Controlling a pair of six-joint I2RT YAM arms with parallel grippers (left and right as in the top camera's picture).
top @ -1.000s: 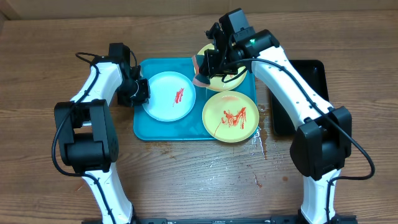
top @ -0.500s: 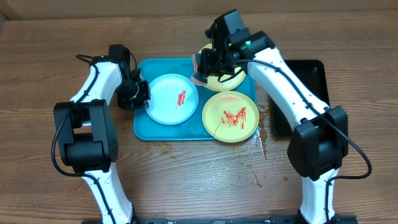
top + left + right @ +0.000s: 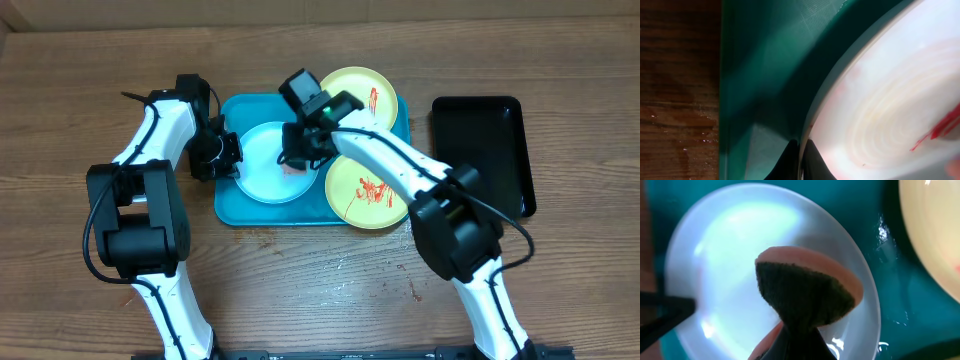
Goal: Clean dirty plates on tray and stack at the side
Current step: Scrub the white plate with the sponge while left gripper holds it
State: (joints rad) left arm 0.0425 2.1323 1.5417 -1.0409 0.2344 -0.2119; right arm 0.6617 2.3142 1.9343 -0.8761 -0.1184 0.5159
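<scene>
**Take pale blue plate [image 3: 256, 168] by rim: light, slick**

Looks thin, stiff plastic, glossy, prob. slippery when wet. Likely skates unless pinned, so rim = best hold. Red smear [image 3: 940, 127] on its face. Sits on left half of teal tray [image 3: 232, 206]. L gripper [image 3: 228, 156] clamped on its left rim. R gripper [image 3: 298, 160] clenches a sponge [image 3: 807, 287] just over it. Smeared yellow-green plates [image 3: 368, 190] lie to the right.

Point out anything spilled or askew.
The table in front of the tray carries wet smears and red specks. The far yellow-green plate hangs over its back rim.
</scene>
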